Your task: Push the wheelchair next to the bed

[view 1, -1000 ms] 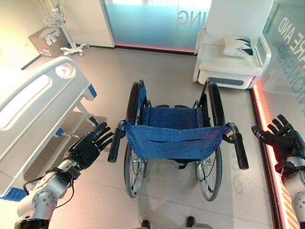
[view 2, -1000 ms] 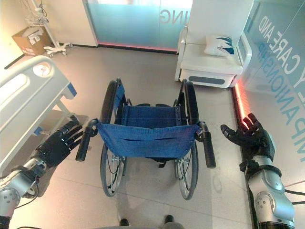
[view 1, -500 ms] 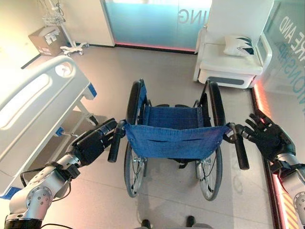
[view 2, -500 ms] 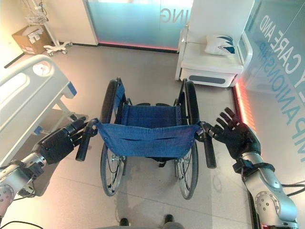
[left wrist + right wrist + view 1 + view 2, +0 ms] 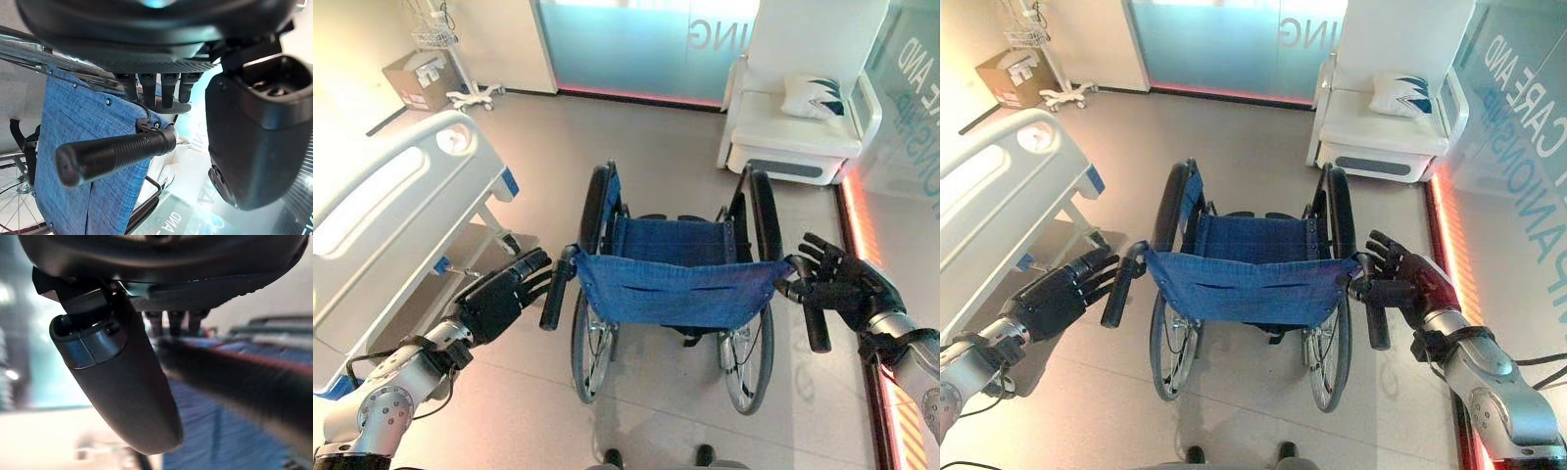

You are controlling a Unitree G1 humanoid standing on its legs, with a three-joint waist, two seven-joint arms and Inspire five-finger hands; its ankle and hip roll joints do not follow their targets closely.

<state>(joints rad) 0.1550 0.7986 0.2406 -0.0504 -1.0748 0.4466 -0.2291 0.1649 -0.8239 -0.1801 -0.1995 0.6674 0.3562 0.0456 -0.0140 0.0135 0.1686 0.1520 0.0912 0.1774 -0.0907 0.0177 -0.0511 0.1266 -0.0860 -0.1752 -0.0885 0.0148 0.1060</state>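
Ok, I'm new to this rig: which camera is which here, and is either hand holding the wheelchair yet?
The two wide pictures come from the robot's head, looking down. The two close-ups come from cameras on its wrists. In front stands a blue wheelchair, with a bed to the robot's left and a white armchair beyond. The left hand is open beside the left push handle, not gripping. The right hand is open at the right push handle, fingers not closed round it. Nothing is held yet.
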